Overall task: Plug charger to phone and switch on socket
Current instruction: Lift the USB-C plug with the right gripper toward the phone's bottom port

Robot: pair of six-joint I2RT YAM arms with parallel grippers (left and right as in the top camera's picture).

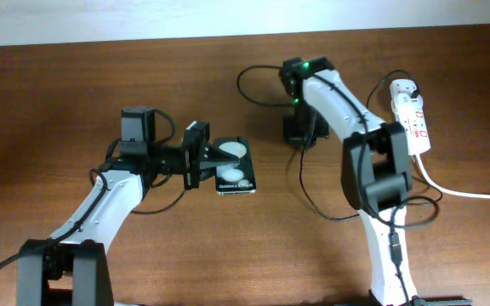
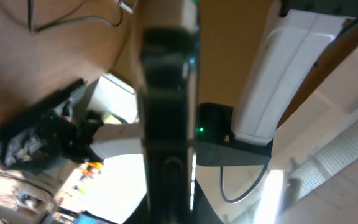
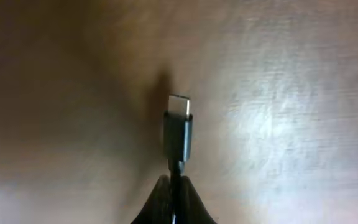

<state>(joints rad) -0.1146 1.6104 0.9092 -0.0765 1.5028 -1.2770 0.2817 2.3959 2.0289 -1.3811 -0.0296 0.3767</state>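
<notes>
Right gripper point(image 3: 174, 200) is pinching the charger point(image 3: 178, 132) just behind its stiff plug, the best hold, since the light cable is likely limp. The phone point(image 1: 236, 172) is held up at its eight o'clock, glossy and probably slippery. Left gripper point(image 1: 219, 156) is overlapping the phone, closed on it.

Robotics lab: a left arm point(image 1: 113, 197) and right arm point(image 1: 351, 106) are standing at the near edge of a wooden table point(image 1: 58, 102), a pale wall point(image 1: 143, 17) bordering its far edge.

A dark brown wooden table point(image 1: 58, 102) meets a pale wall point(image 1: 143, 17) along its far edge.
</notes>
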